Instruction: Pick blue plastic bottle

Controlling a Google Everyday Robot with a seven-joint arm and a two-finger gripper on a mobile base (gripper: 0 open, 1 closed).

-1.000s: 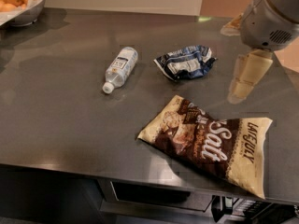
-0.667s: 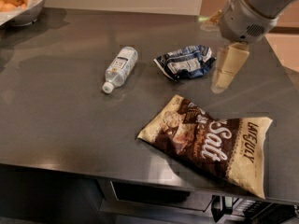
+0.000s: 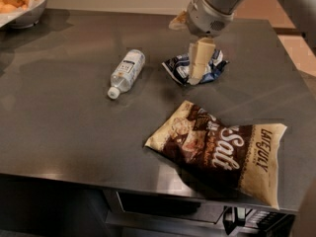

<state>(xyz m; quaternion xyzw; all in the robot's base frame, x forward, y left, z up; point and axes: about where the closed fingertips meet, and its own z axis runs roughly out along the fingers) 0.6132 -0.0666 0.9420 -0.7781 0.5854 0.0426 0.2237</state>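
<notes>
The blue plastic bottle (image 3: 127, 71) lies on its side on the dark table (image 3: 59, 122), left of centre. It is clear, with a white-and-blue label, and its white cap points toward the front left. My gripper (image 3: 195, 77) hangs from the grey arm at the top right. It is over the crumpled blue-and-white wrapper (image 3: 217, 65), to the right of the bottle and well apart from it. Nothing shows in its grasp.
A brown-and-cream chip bag (image 3: 222, 149) lies flat at the front right, near the table's front edge. A white bowl (image 3: 27, 16) of orange fruit stands at the back left corner. A dark appliance shows below the table's front edge.
My arm and gripper have moved left, from right of the wrapper to over it, closer to the bottle. The bottle, wrapper and chip bag have not moved.
</notes>
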